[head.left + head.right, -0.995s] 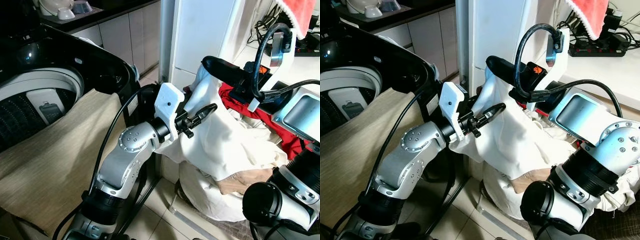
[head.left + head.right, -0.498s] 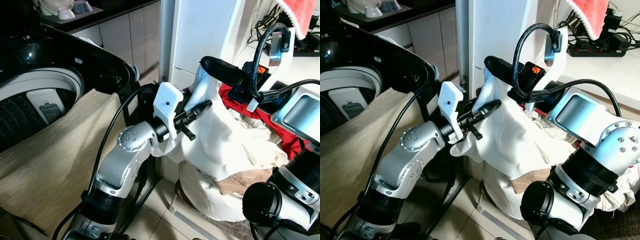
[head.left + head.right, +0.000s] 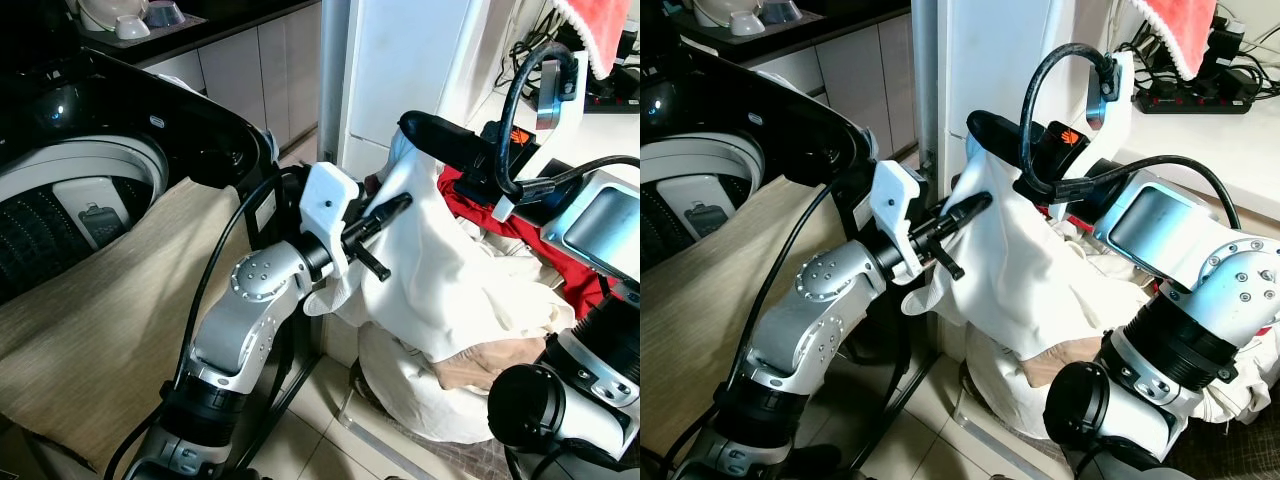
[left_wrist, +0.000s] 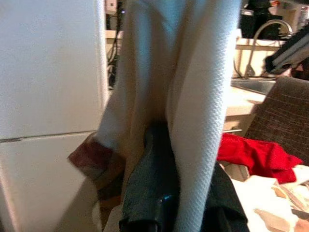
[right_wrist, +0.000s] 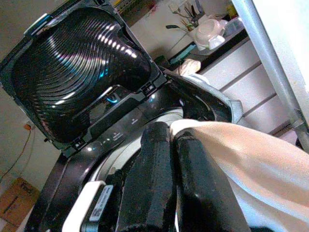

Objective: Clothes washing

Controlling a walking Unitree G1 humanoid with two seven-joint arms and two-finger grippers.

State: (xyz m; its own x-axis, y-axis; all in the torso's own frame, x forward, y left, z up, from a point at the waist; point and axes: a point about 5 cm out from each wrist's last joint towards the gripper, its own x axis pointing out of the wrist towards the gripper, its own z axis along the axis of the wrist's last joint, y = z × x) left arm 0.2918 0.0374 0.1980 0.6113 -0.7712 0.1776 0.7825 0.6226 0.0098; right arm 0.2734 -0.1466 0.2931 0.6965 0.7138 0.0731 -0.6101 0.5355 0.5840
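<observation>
A large white cloth (image 3: pixel 440 270) hangs between my two grippers above a laundry pile. My right gripper (image 3: pixel 412 124) holds its top edge, with the fingers (image 5: pixel 159 159) shut on the fabric. Lower and to the left, my left gripper (image 3: pixel 398 204) is shut on a fold of the same cloth; the fabric wraps its black finger (image 4: pixel 154 188). The top-loading washing machine (image 3: pixel 70 200) stands open at the left, its black lid (image 5: pixel 82 72) raised. A beige cloth (image 3: pixel 110 310) drapes over the machine's front.
Below the white cloth lie a red garment (image 3: pixel 485 205), a tan garment (image 3: pixel 490 362) and more white laundry (image 3: pixel 420 400). A white cabinet (image 3: pixel 410 60) stands behind. A red towel (image 3: pixel 600 25) hangs over a counter with a power strip (image 3: pixel 1200 100). Black cables loop around both arms.
My left gripper has barely moved. The right gripper has barely shifted.
</observation>
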